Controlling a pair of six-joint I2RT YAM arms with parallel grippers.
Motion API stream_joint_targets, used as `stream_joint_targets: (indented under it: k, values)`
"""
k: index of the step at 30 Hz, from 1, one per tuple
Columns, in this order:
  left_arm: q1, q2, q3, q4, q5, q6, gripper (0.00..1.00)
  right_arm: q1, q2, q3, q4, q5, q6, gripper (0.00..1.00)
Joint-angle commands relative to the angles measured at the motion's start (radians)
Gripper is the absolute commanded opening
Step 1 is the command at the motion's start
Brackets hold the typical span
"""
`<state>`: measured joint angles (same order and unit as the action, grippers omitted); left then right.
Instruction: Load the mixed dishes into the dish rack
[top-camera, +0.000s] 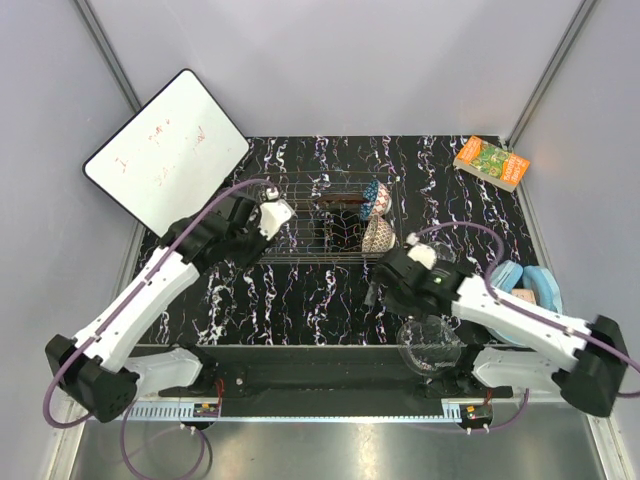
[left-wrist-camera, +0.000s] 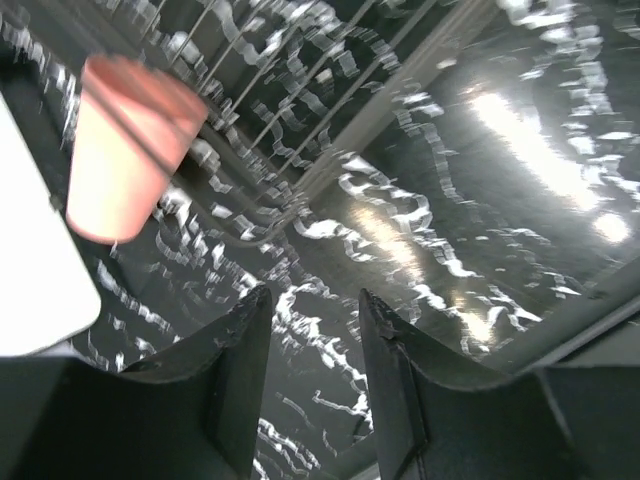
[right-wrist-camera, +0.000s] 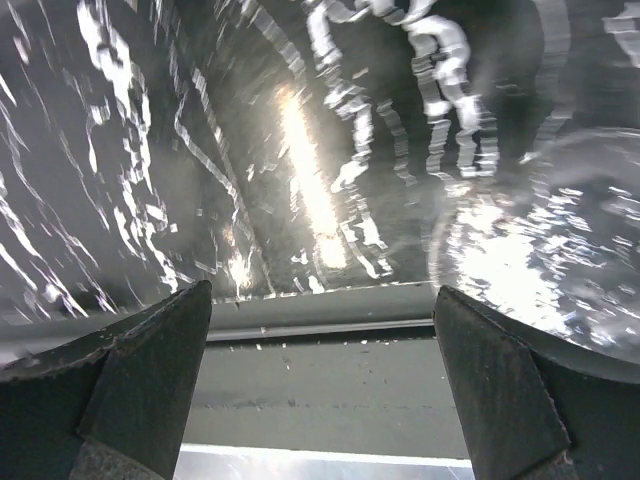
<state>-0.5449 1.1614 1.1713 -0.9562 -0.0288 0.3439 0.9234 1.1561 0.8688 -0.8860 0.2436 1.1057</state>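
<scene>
Dish rack (top-camera: 300, 242) mid table (top-camera: 300, 300). Blue bowl (top-camera: 376, 194) and beige bowl (top-camera: 377, 235) stand on edge at rack's right end, red plate (top-camera: 345, 206) just left of them. Pink cup (left-wrist-camera: 122, 150) blurred behind rack wires at left end, beside white board (top-camera: 165, 150). Glass bowl (top-camera: 430, 345) outside rack, at near table edge by right arm. Left gripper (left-wrist-camera: 313, 293) at rack's left end, fingers slightly parted, empty. Right gripper (right-wrist-camera: 322, 288) spread wide, empty, just beside glass bowl.

Your white left arm (top-camera: 140, 300) reaches forward; black two-finger left gripper (left-wrist-camera: 315, 300) narrowly parted, empty. Your white right arm (top-camera: 520, 320) angles inward; black right gripper (right-wrist-camera: 322, 300) spread wide, empty.
</scene>
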Motion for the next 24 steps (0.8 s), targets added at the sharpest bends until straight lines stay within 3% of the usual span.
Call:
stream_joint_targets:
  k: [1, 4, 8, 16, 21, 24]
  values:
    - [-0.149, 0.004, 0.031, -0.001, 0.075, -0.009, 0.44, 0.009, -0.162, -0.028, -0.116, 0.197, 0.215, 1.0]
    - [-0.304, 0.092, 0.08, 0.005, 0.06, -0.037, 0.45, 0.009, -0.263, -0.011, -0.031, 0.291, 0.191, 1.0]
    - [-0.424, 0.274, 0.171, 0.019, 0.124, -0.059, 0.47, 0.009, -0.323, 0.135, -0.024, 0.411, 0.047, 1.0]
    - [-0.501, 0.569, 0.382, 0.134, 0.372, -0.178, 0.48, 0.011, -0.486, 0.272, -0.381, 0.595, 0.227, 1.0]
    - [-0.61, 0.774, 0.598, 0.149, 0.339, -0.195, 0.49, 0.009, -0.64, 0.256, -0.216, 0.638, 0.076, 1.0]
    - [-0.636, 0.883, 0.712, 0.137, 0.369, -0.177, 0.5, 0.009, -0.654, 0.279, -0.173, 0.669, -0.022, 1.0]
